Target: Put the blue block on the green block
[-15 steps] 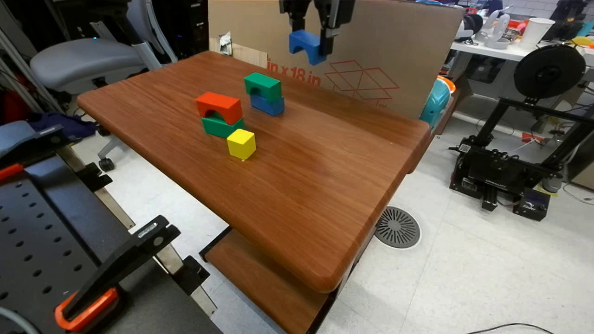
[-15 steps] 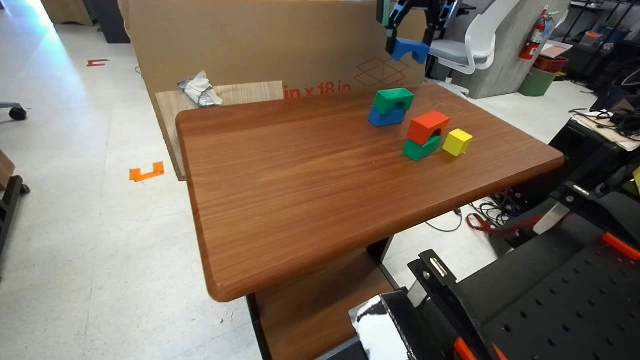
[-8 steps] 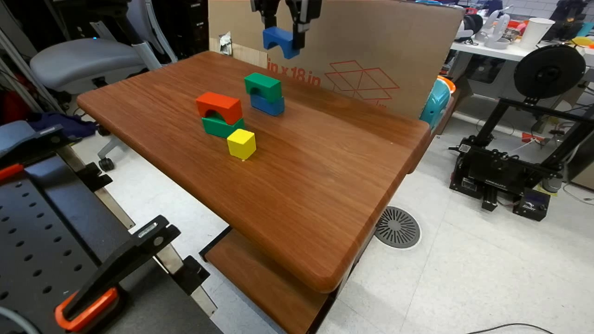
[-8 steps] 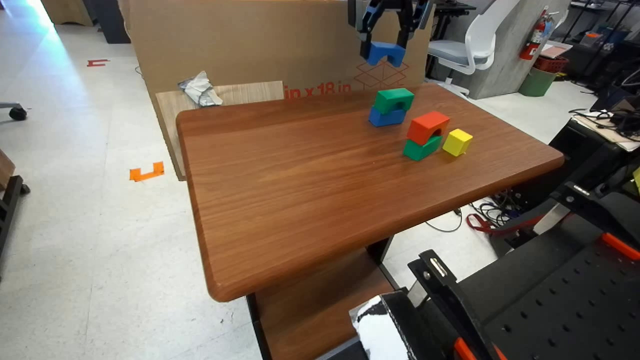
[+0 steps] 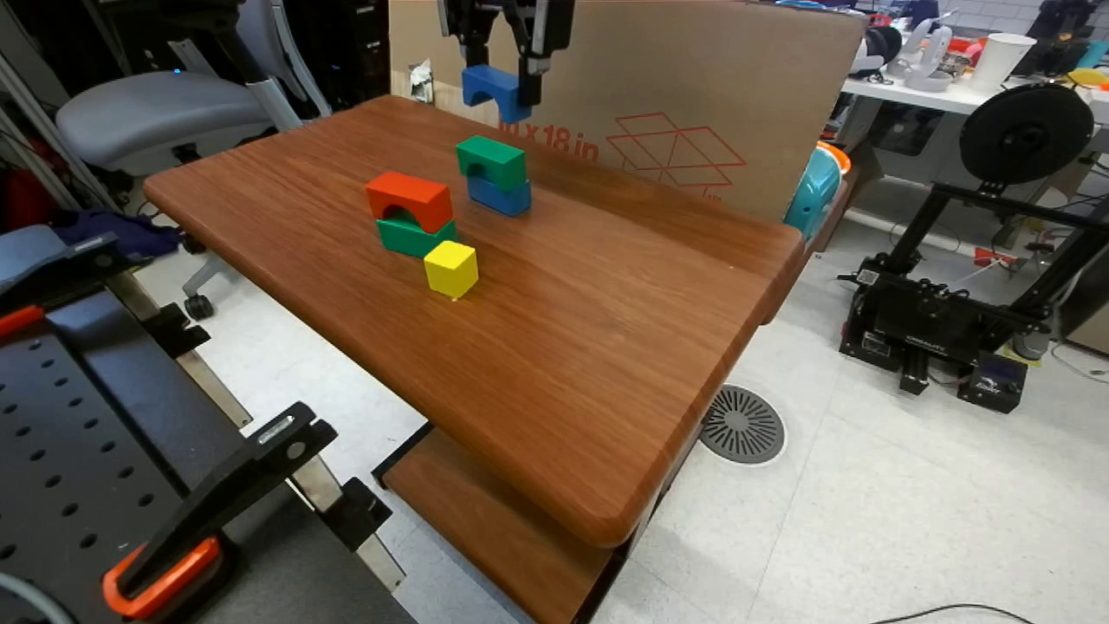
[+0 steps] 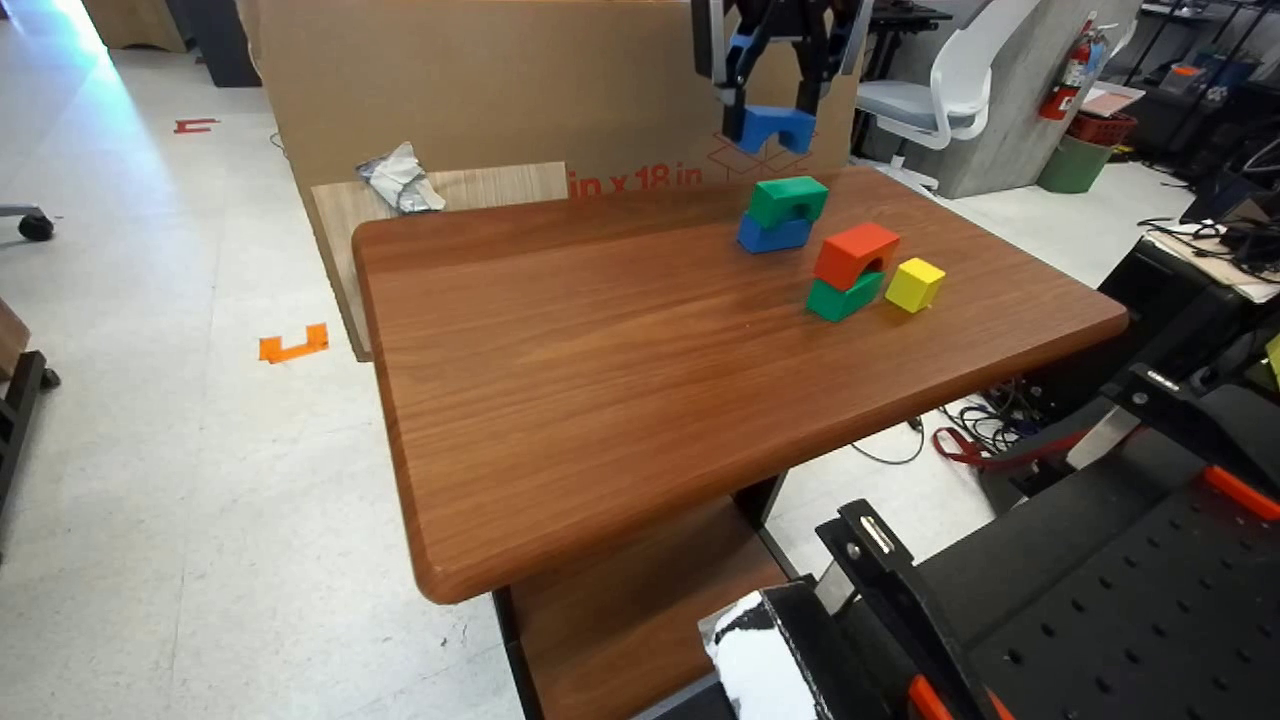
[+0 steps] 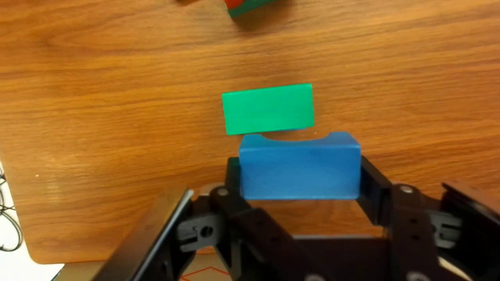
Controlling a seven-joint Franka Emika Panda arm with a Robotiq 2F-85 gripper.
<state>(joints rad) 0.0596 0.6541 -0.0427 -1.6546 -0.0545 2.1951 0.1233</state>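
Streaky brown wood grain covers the desk (image 6: 560, 400), its corners rounded. On it the green block (image 5: 494, 156), arch-notched, rests atop a blue piece (image 5: 501, 198). The pincer (image 7: 300, 180) clasps the blue block (image 7: 300, 168) — smooth, oblong, hollowed below by an arch — at both ends in mid-air, apart from the green block.

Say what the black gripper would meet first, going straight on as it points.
The gripper would probably meet the green arched toy block first, through the notched blue toy block it holds: both exterior views show the green one below. Depth is unclear; the wrist view shows them offset.
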